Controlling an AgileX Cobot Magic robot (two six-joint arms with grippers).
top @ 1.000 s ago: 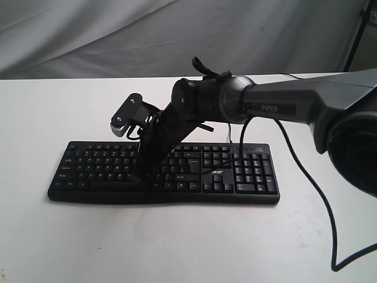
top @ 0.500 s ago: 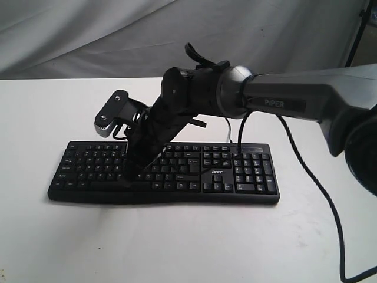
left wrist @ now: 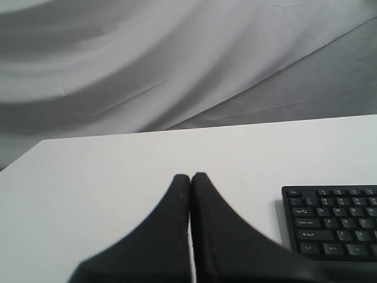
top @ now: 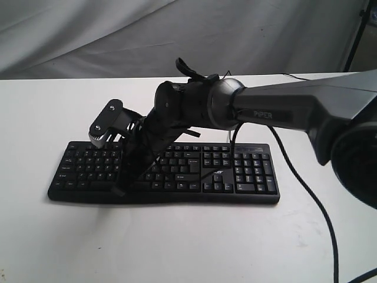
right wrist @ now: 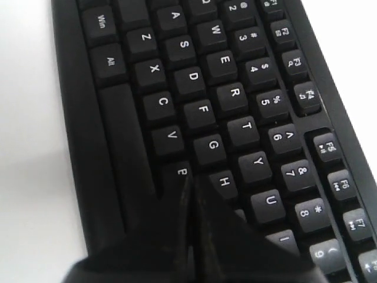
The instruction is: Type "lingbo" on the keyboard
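1. The flat white table point(top: 177, 247) fills most of the exterior view, with a draped grey cloth backdrop point(top: 118, 35) behind it.
2. My right arm point(top: 294, 109), a grey and black jointed arm, reaches in from the right and crosses past the middle. It hides the centre of the letter block from that camera.
3. The wide black keyboard with white key legends point(top: 247, 177) lies flat on the table near its middle. Its long axis runs left to right in the exterior view, with the number pad at the right end and the space-bar row towards the camera. The small white logo above the arrow keys is too small to read there.
4. In my left wrist view only one corner of the keyboard point(left wrist: 336, 224) shows, and the frame edge cuts off the rest. In my right wrist view the keyboard point(right wrist: 194, 88) is cut off at the top and bottom, and the keys beyond H and B are buried under my fingers.
5. A loose black cable point(top: 306, 188) hangs from my right arm down across the table.
6. My right gripper point(right wrist: 189, 183) has its two black fingers pressed together with nothing between them. Its tip is at the B key, whose legend is half covered. I cannot tell whether it is pressing down.
7. My left gripper point(left wrist: 189, 177) is likewise closed flat and empty, above bare table and well apart from the keyboard's corner.
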